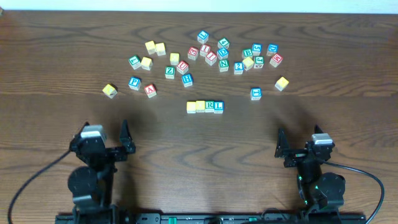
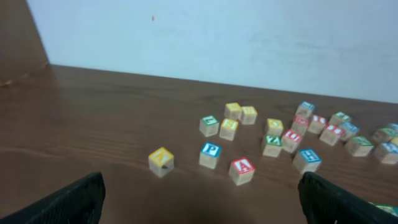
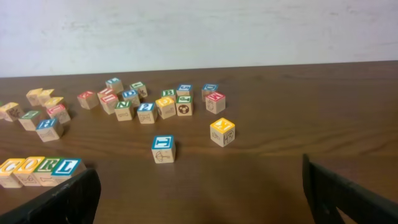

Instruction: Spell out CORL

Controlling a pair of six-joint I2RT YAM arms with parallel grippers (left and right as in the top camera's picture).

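Four wooden cubes stand touching in a row at the table's middle: two yellow-topped ones [image 1: 191, 107] [image 1: 200, 106], a green-framed R [image 1: 209, 106] and a blue-framed L [image 1: 218, 106]. In the right wrist view the row reads C [image 3: 10, 166], O [image 3: 29, 164], R [image 3: 47, 165], L [image 3: 66, 166] at the lower left. My left gripper [image 1: 106, 138] [image 2: 199, 202] is open and empty, near the front edge, left of the row. My right gripper [image 1: 300, 142] [image 3: 200, 196] is open and empty, at the front right.
Many loose letter cubes lie scattered across the far half of the table. Among them are a blue H [image 1: 187, 79], a red A [image 1: 150, 91], a blue P [image 1: 134, 83], a lone yellow cube [image 1: 110, 91], a blue cube [image 1: 255, 93] and a yellow cube [image 1: 282, 83].
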